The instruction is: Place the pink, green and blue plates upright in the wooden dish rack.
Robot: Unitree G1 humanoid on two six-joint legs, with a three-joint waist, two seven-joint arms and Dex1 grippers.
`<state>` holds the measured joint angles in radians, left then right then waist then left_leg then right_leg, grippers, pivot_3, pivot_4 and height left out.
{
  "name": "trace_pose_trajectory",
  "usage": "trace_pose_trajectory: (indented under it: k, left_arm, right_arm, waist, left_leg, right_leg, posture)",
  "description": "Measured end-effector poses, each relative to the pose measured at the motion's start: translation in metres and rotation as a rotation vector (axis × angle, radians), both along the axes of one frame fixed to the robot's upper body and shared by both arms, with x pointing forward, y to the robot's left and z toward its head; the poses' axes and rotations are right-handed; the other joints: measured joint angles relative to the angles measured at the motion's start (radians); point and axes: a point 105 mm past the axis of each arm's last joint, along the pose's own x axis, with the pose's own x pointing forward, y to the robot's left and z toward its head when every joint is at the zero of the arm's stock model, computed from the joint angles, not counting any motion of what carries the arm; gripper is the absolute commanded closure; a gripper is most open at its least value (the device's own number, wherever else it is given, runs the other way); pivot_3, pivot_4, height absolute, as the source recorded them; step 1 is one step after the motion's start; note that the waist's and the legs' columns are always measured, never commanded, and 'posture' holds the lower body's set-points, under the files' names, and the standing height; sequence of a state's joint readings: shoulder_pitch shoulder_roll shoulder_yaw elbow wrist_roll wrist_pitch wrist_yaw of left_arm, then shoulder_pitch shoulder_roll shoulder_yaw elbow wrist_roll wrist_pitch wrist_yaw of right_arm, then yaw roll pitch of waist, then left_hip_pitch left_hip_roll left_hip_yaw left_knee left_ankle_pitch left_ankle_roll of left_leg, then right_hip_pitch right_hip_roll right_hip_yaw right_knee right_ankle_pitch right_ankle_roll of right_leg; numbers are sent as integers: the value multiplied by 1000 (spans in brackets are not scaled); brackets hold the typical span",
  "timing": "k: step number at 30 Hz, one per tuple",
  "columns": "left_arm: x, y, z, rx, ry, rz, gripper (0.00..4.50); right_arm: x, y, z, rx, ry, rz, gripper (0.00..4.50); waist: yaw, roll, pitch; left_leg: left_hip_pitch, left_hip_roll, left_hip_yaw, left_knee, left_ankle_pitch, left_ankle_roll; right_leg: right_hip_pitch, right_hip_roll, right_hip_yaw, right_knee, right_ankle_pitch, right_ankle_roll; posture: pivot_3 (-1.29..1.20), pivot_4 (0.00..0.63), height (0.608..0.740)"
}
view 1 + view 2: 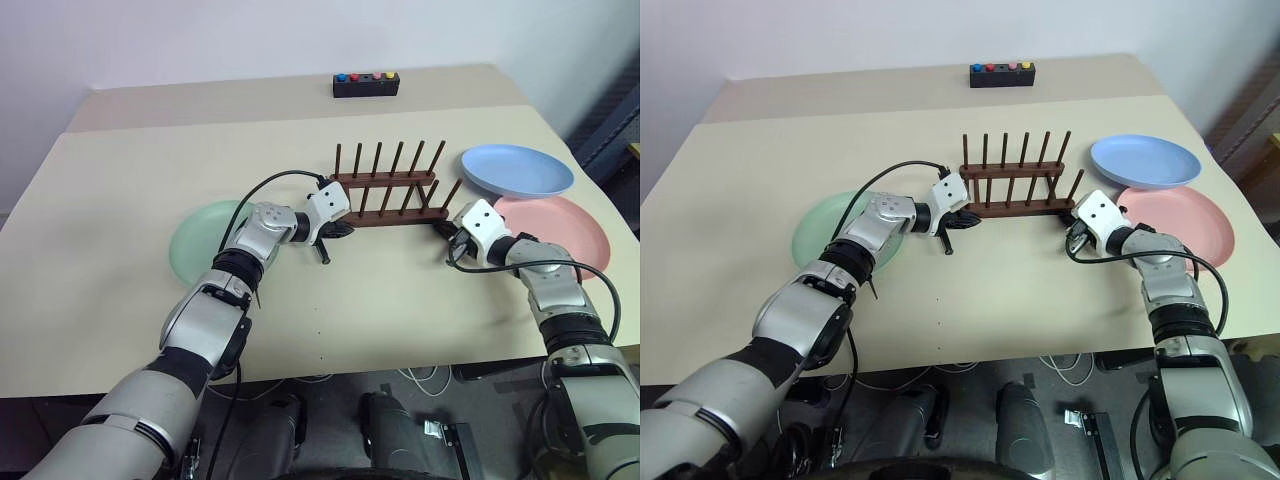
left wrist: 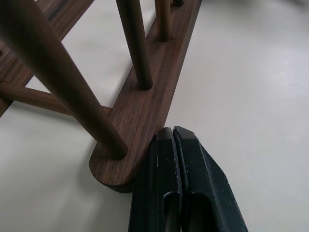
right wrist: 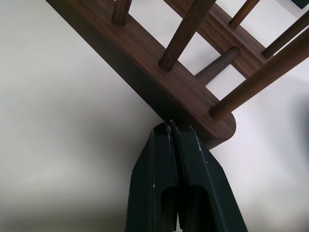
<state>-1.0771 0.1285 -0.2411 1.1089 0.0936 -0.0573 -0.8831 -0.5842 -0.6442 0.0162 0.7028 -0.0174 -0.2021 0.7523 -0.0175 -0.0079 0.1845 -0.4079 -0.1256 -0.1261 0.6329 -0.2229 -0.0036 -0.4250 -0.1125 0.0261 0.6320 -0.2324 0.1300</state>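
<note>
The wooden dish rack stands mid-table, dark brown with two rows of upright pegs. My left gripper is shut, its tips against the near rail's left end. My right gripper is shut too, its tips touching the near rail's right end. Neither holds anything. The green plate lies flat on the table left of the rack, partly under my left forearm. The blue plate rests at the rack's right, overlapping the pink plate that lies flat nearer to me.
A small black box with coloured buttons sits at the table's far edge, behind the rack. Cables run from both wrists. The table's right edge passes close beside the pink plate.
</note>
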Motion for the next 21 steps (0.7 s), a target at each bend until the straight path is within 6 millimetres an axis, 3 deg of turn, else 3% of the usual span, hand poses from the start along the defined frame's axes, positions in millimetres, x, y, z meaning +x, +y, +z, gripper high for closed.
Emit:
trace_pose_trajectory:
  k: [9, 12, 16, 19, 21]
  left_arm:
    - [-2, 1, 4, -8, 21, -27, 4500]
    - [-6, -1, 15, -73, 77, -56, 4500]
    - [-20, 10, 34, -109, 112, -128, 4500]
    - [-31, 26, 36, -119, 175, -143, 4500]
    - [-43, 41, 44, -145, 224, -159, 4250]
  right_arm:
    - [-1, 5, 6, -4, -19, 18, 4462]
    - [-6, 10, 5, 15, -8, 39, 4462]
    - [-24, 19, 3, 50, 36, 101, 4462]
    - [-42, 23, 4, 90, 87, 147, 4462]
    - [-60, 27, 18, 183, 132, 195, 4232]
  waist:
    - [0, 0, 0]
    - [-1, 0, 0]
    - [-3, 0, 0]
    - [-4, 0, 0]
    - [-3, 1, 0]
  left_leg:
    - [0, 0, 0, 0, 0, 0]
    - [-1, 0, 0, 0, 0, 0]
    - [-1, 0, 0, 0, 0, 0]
    - [-1, 1, 0, 0, 0, 0]
    - [-2, 1, -1, 0, -1, 2]
  right_leg:
    - [0, 0, 0, 0, 0, 0]
    - [0, 0, 0, 0, 0, 0]
    - [-1, 0, 0, 1, 0, 0]
    - [-2, 1, 0, 1, 0, 0]
    - [-2, 1, 0, 1, 0, 0]
  posture:
    - [0, 150, 740]
    - [0, 150, 740]
    - [0, 150, 740]
    - [0, 150, 740]
    - [0, 150, 740]
